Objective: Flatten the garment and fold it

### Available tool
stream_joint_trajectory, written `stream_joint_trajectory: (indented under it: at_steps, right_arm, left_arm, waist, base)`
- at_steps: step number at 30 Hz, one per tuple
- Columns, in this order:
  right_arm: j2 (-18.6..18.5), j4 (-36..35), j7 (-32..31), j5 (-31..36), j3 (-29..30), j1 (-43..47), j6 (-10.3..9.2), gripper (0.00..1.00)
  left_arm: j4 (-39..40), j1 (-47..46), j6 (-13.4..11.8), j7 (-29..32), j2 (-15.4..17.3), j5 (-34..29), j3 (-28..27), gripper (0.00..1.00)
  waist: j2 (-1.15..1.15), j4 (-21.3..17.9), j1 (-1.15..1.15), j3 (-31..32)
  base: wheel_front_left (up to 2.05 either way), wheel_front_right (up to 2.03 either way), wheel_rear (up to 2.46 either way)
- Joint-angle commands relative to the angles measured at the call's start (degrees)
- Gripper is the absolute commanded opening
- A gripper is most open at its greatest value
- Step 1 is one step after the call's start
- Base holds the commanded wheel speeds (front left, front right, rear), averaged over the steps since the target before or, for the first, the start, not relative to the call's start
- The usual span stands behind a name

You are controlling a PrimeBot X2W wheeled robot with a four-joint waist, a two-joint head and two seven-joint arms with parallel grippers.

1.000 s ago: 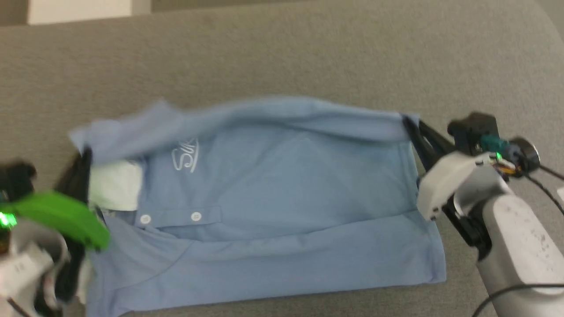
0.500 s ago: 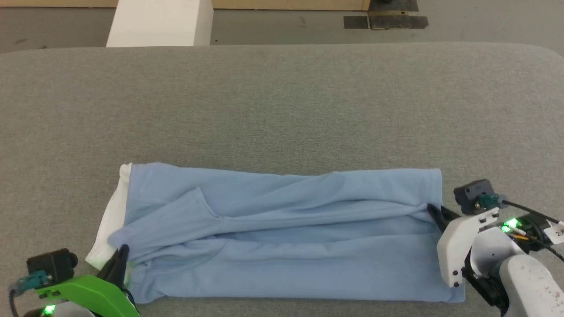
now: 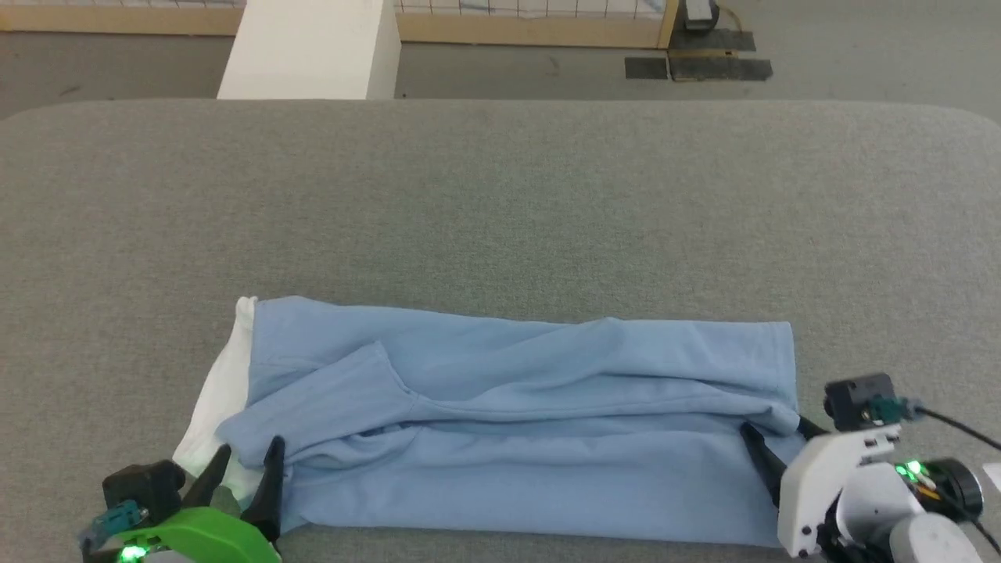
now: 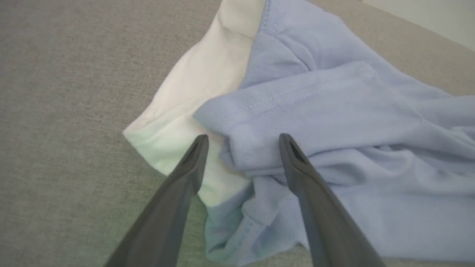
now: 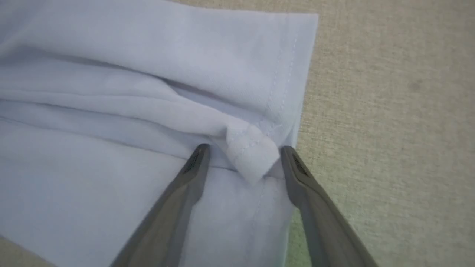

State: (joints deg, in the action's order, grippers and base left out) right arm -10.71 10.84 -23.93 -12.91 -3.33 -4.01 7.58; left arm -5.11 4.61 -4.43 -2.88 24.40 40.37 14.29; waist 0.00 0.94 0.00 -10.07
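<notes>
While the garment (image 3: 532, 461) lies folded lengthwise, the left hand (image 3: 249, 447) at its collar end and the right hand (image 3: 773, 426) at its hem end stand spread, presumably letting the fold settle.

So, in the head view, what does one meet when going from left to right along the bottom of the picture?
left tool, open → light blue garment on the grey surface → right tool, open

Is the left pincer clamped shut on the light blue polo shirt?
No: the left pincer stands open over the light blue polo shirt, gripping nothing.
</notes>
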Motion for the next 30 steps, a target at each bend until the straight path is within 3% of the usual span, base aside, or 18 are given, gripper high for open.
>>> stream_joint_trajectory:
  at_steps: [1,6,13,19,30]
  right_arm:
    - [1.4,-1.1,0.7,-0.2,1.0,1.9,-0.09,1.0]
    - [5.7,-8.0,3.9,-0.3,5.3,6.3,-0.09,1.0]
    - [7.8,-14.4,10.4,-2.5,10.6,8.6,-0.09,1.0]
    - [7.8,-10.1,11.5,-6.0,13.3,7.0,-0.09,1.0]
    - [7.8,3.4,1.0,-2.9,13.2,-0.7,-0.09,1.0]
  left_arm:
    - [-0.2,-1.4,-0.4,-1.9,-0.7,-1.7,0.5,1.0]
    - [-1.3,-3.5,-1.8,-9.0,-2.7,-6.7,1.6,1.0]
    - [-1.6,-8.9,-3.5,-12.0,-4.1,-13.6,0.2,1.0]
    - [-1.2,-13.8,-2.0,-12.1,-7.2,-19.0,-3.1,1.0]
    - [-3.8,-16.6,2.4,-12.1,-13.2,-25.0,-8.8,1.0]
  waist:
    - [0.0,0.5,0.0,1.0]
    - [0.0,1.2,0.0,2.1]
    - [0.0,1.9,0.0,2.6]
    - [0.0,1.9,0.0,2.6]
    - [0.0,0.7,0.0,2.0]
  base:
    - [0.0,0.0,0.0]
    - [0.0,0.0,0.0]
    - [0.0,0.0,0.0]
    - [0.0,0.0,0.0]
    - [0.0,0.0,0.0]
